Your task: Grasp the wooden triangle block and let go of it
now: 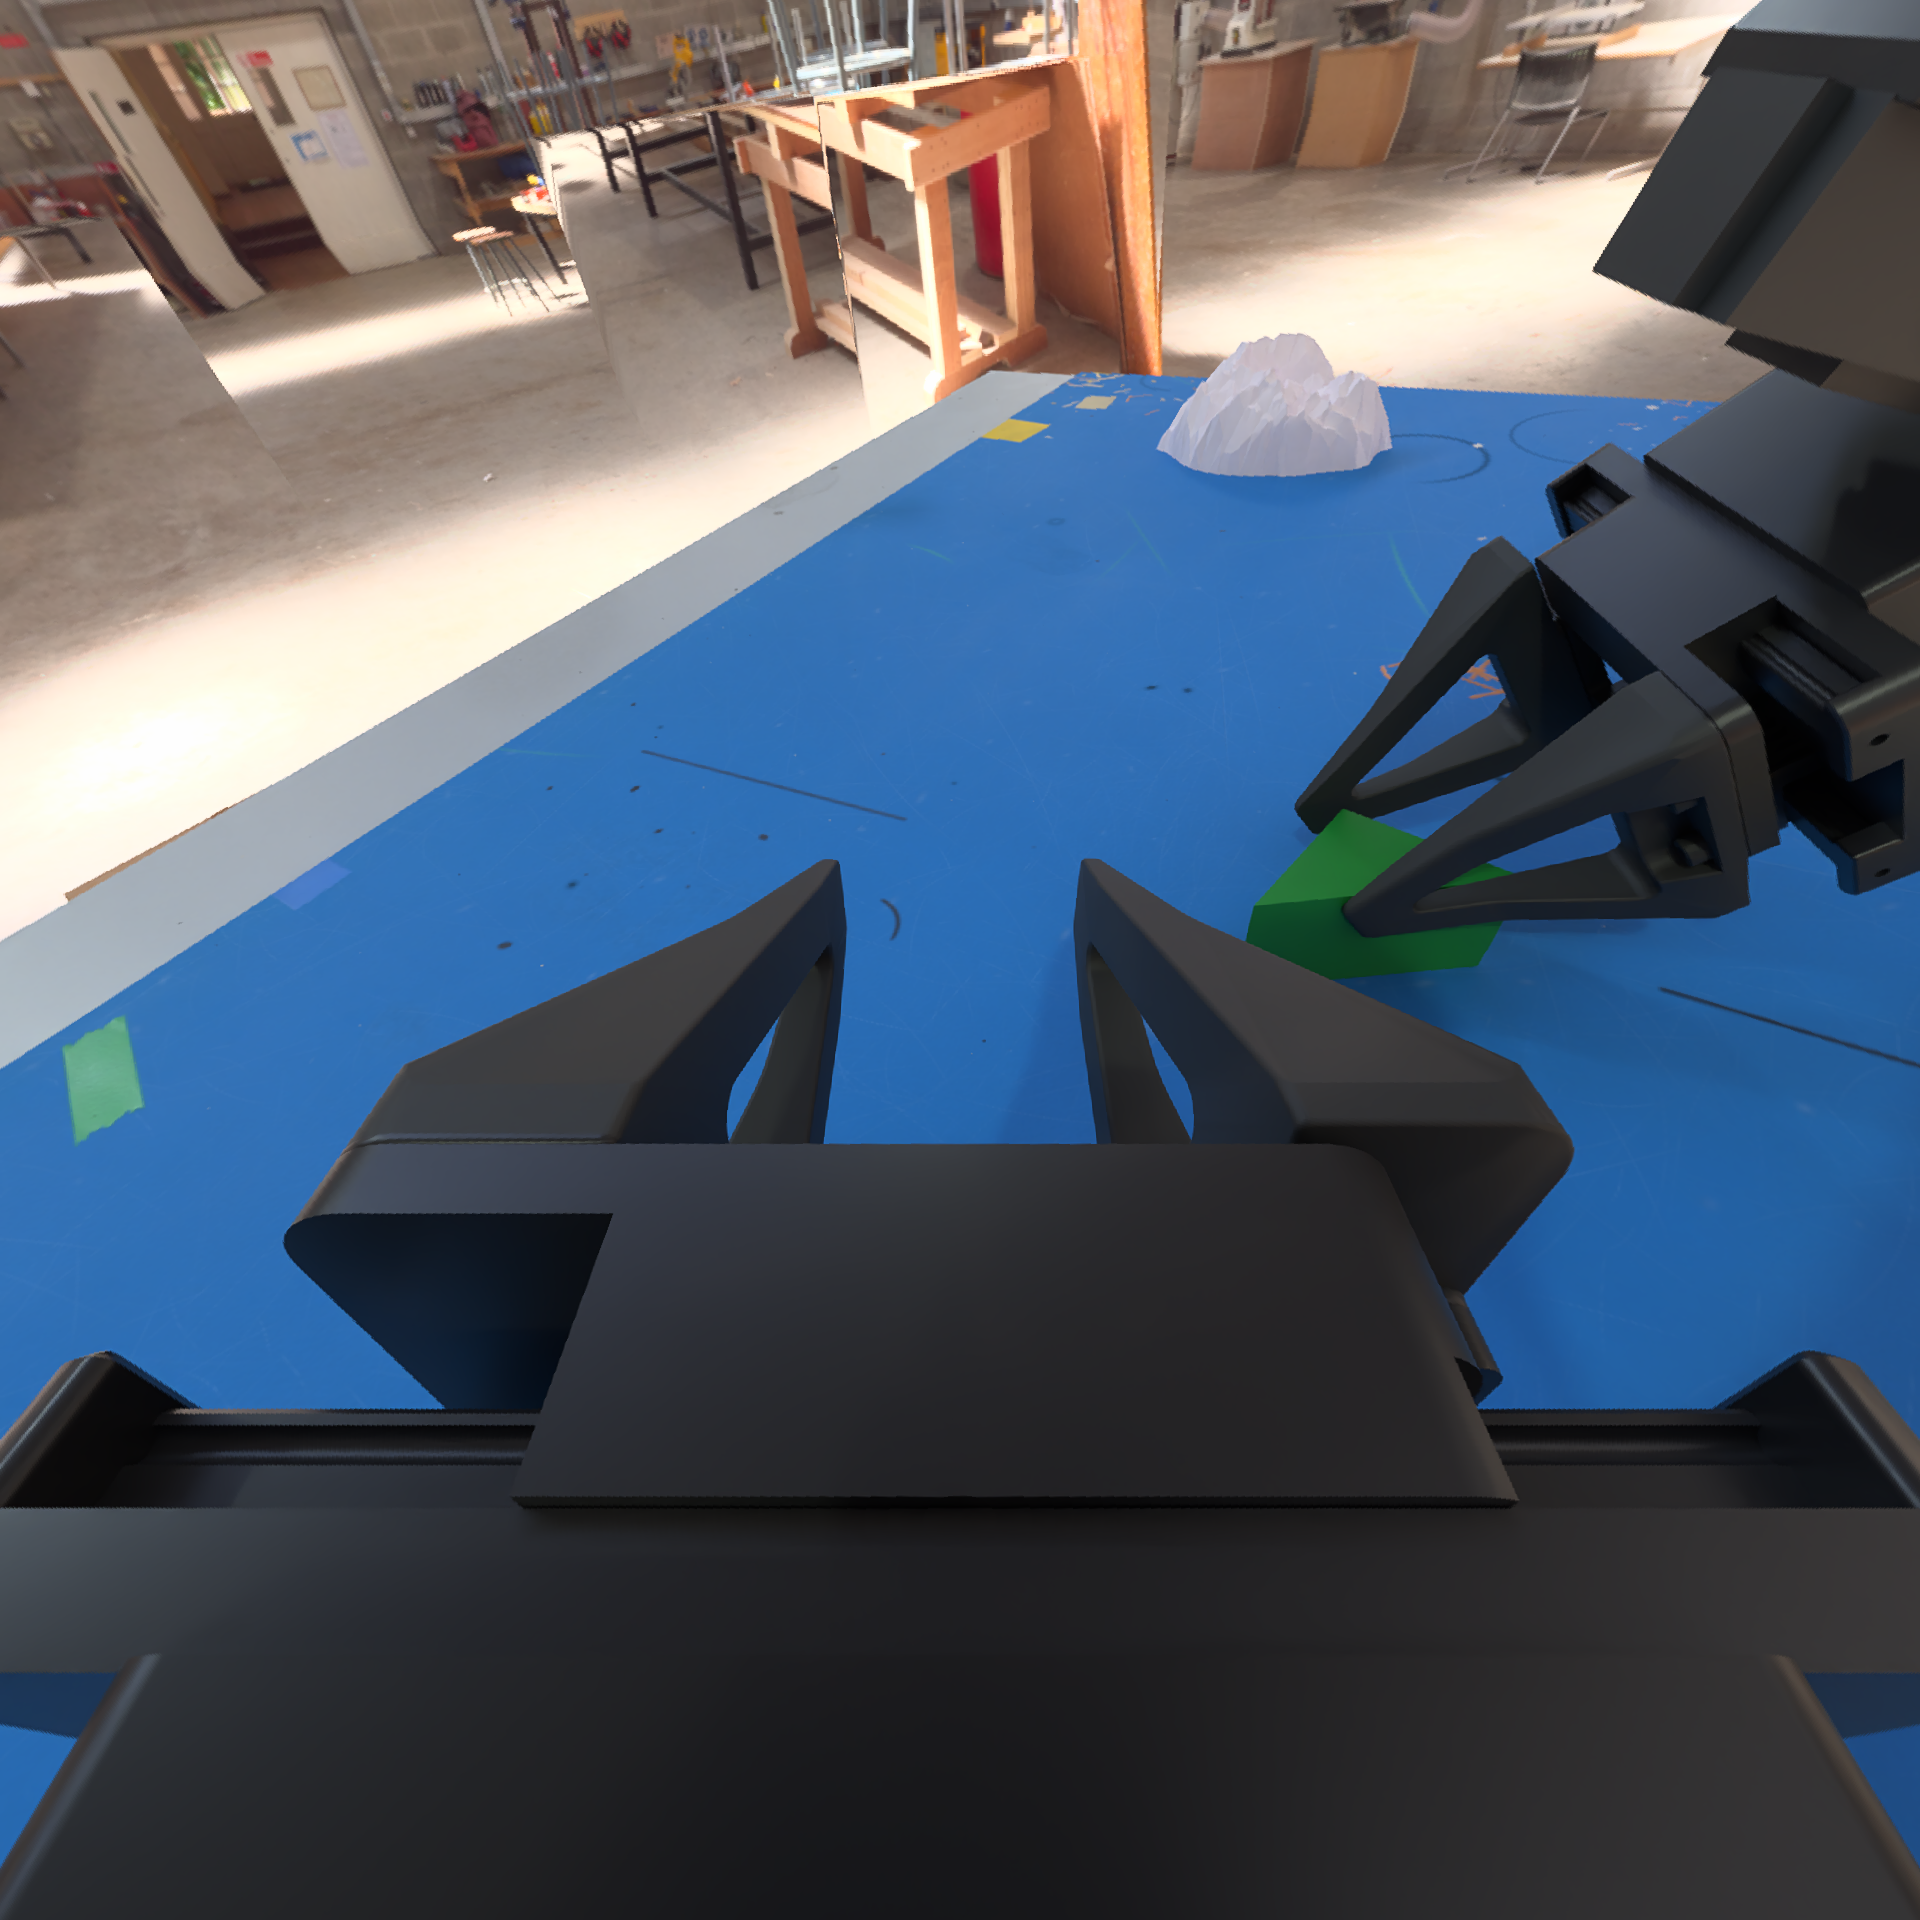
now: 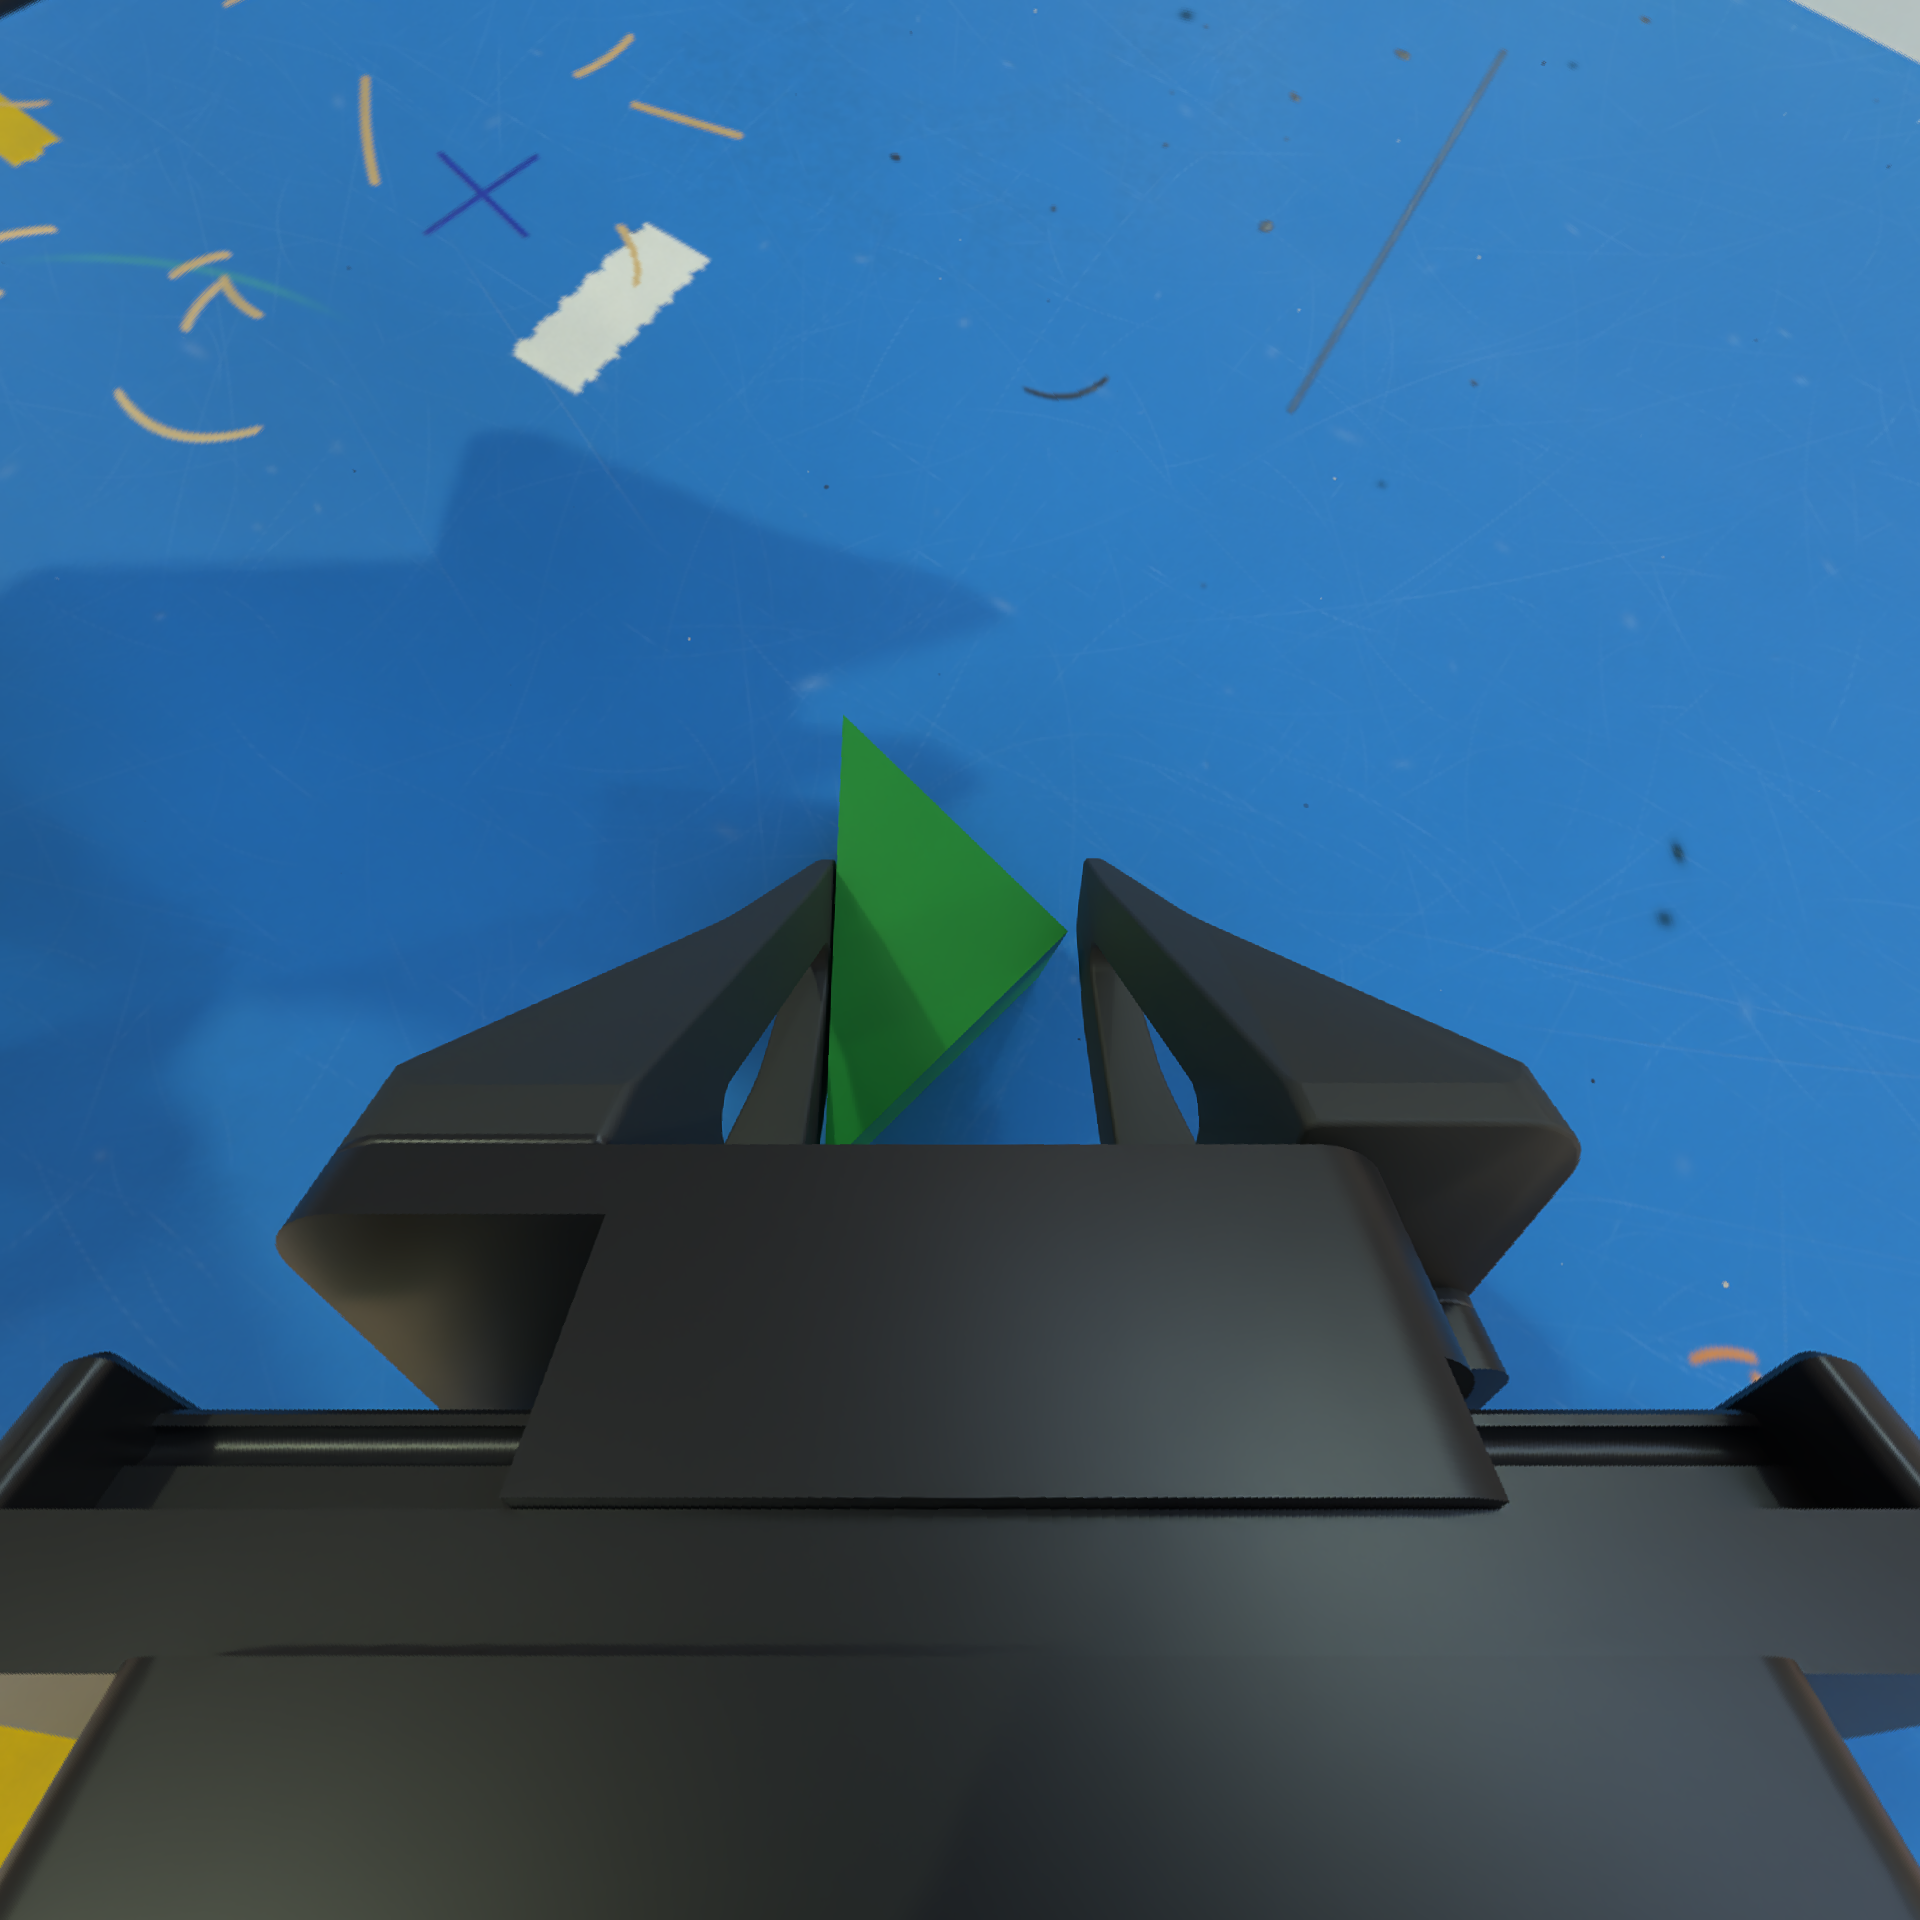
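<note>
Already we have the green triangle block [image 2: 925, 935] sitting between the fingers of our right claw [image 2: 956, 894], which is spread around it rather than pinching: one flat side lies against one finger [image 2: 790, 935], while a corner points at the other finger with a small gap left. The block rests on the blue table [image 2: 1351, 675], well in from the edges. Its long side runs along the fingers, so we judge the closing should meet it squarely. Our left claw [image 1: 961, 904] hovers beside it, spread and empty, farther from the block [image 1: 1340, 904].
</note>
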`<state>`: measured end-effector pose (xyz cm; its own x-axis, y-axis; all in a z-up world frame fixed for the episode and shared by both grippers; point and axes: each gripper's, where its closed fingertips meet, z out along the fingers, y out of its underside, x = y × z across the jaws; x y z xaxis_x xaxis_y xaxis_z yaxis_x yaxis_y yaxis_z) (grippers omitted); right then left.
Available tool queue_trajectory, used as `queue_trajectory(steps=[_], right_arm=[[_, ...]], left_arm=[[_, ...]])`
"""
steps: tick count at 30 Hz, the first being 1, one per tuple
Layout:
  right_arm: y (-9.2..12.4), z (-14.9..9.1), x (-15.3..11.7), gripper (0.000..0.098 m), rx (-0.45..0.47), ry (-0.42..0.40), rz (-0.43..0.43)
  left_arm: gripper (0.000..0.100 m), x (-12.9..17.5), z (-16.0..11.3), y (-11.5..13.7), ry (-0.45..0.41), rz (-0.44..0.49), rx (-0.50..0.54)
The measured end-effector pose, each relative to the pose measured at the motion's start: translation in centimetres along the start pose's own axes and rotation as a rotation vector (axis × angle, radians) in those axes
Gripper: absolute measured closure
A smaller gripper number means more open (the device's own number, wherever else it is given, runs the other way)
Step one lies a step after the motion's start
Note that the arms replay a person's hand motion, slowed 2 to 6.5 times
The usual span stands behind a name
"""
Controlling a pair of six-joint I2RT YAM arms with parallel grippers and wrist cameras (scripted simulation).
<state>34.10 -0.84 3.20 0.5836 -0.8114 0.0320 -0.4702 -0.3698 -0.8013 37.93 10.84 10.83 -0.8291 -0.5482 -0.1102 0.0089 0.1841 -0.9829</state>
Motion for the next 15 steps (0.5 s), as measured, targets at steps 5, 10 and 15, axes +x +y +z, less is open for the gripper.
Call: queue_trajectory(steps=[5, 10, 15], right_arm=[[0.10, -0.22, 0.10, 0.0587, 0.013, -0.002, 0.003], [0.10, -0.41, 0.16, 0.0584, 0.022, -0.001, -0.007], [-0.10, -0.59, 0.34, 0.0584, 0.037, 0.012, -0.042]], left_arm=[[0.063, 0.20, 0.24, 0.44, 0.010, -0.001, -0.015], [0.063, 0.22, 0.29, 0.63, 0.011, -0.001, -0.022], [0.062, 0.18, 0.32, 0.66, 0.010, 0.000, -0.023]])
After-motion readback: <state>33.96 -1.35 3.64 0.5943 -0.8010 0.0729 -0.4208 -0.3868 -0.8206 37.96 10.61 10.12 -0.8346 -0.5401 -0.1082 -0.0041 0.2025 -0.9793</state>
